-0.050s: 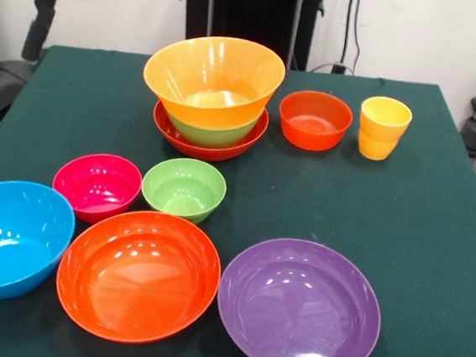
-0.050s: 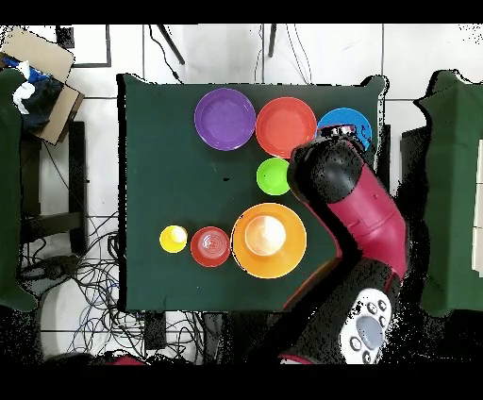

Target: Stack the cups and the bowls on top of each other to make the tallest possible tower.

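Gripper: hidden under the arm's end in the overhead view, so whether the jaws are open or closed cannot be told, but they are holding nothing.
Directly below: the magenta bowl, empty, with the blue bowl partly covered beside it, also empty.
Just beside: the small lime bowl and the wide red-orange bowl, both empty.
Further out: the purple bowl, shallow and empty.
Tower: well away from the gripper, a red-orange dish at the bottom, a lime bowl in it, and the big orange bowl on top, with nothing inside.
Farthest: the small red-orange bowl, empty, then the yellow cups, seemingly one nested in another.
Step in hand: moving above the table with empty jaws, the magenta bowl not in hand.
Stacking that bowl well: grip one wall of the rim squarely, lift straight up clear of its neighbours, then lower it centred into the orange bowl so the stack stays level.
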Available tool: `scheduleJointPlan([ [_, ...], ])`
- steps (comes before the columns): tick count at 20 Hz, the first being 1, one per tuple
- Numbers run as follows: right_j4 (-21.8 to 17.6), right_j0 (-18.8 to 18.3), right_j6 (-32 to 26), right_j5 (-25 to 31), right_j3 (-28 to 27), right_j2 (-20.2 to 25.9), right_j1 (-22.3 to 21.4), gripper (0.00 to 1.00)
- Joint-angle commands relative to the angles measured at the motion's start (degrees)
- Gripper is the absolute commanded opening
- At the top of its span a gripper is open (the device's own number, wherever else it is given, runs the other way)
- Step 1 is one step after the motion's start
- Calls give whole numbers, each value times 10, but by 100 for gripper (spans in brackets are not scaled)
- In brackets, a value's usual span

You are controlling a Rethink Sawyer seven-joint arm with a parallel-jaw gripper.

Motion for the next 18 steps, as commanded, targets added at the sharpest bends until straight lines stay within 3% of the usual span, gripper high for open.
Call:
scheduleJointPlan([
  [1,-98,-60,-70,-9,131,105,-75,100],
  [8,-175,-117,-70,-51,174,154,-108,100],
  [18,-224,-125,-21,-33,162,162,-115,100],
])
